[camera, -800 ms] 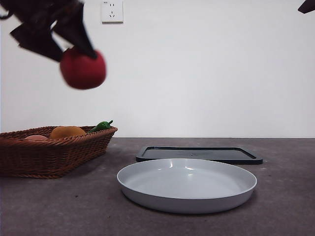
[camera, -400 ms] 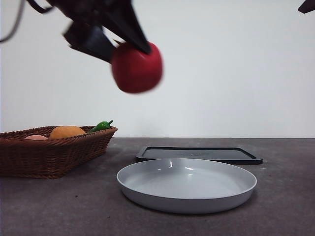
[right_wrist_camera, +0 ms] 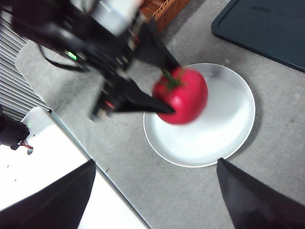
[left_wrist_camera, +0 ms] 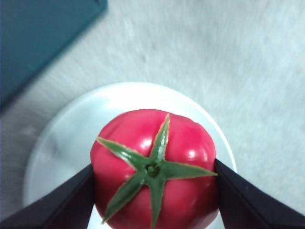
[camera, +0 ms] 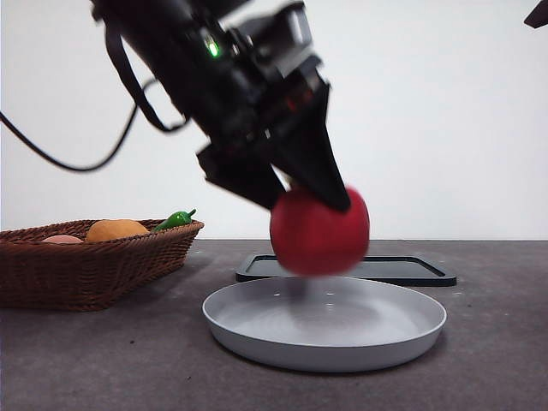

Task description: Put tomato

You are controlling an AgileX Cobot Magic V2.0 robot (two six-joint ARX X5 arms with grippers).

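Gripping glossy red round tomato (left_wrist_camera: 155, 168) at its sides, left gripper (left_wrist_camera: 153, 191) jaws clamped | hangs above shallow grey round plate (camera: 257, 330) centre | smooth, slippery, likely light; right gripper (right_wrist_camera: 157, 195) wide, idle

The left claw (camera: 318, 199) now sits far lower and further toward the middle of the front view than a second ago, when it was high above the basket (camera: 94, 265). The tomato (camera: 319, 231) it grips now hangs just above the white plate (camera: 324, 324), no longer up near the wall.
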